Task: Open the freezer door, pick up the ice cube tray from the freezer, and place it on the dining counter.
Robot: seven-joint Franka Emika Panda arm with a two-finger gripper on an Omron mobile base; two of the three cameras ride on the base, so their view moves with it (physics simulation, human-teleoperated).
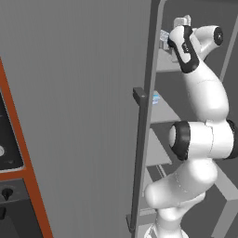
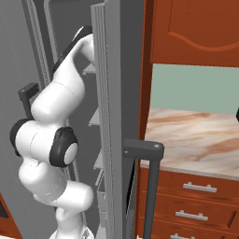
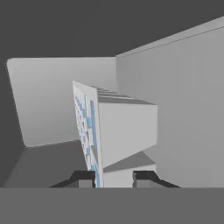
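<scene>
The freezer door [image 1: 79, 116] stands swung open; left of the freezer is a closed door, a tall grey panel with a dark bar handle [image 1: 139, 158] along its right edge. My arm reaches high into the freezer [image 1: 160, 60], above its light grey shelves. In the hand view the ice cube tray [image 3: 122, 127] stands on edge between my fingertips, its blue cube grid facing left and its pale underside facing right. My gripper [image 3: 114, 177] is shut on the tray's near end. From the left base the tray [image 1: 163, 35] shows as a pale blue corner beside my hand.
Grey freezer walls close in around the hand. The open freezer door [image 2: 112, 116], with a dark handle [image 2: 148, 186], stands edge-on right of the arm. A tan-pink marble countertop [image 2: 196, 135] lies beyond it; I cannot tell if it is the dining counter. An orange-red cabinet [image 1: 21, 153] sits left.
</scene>
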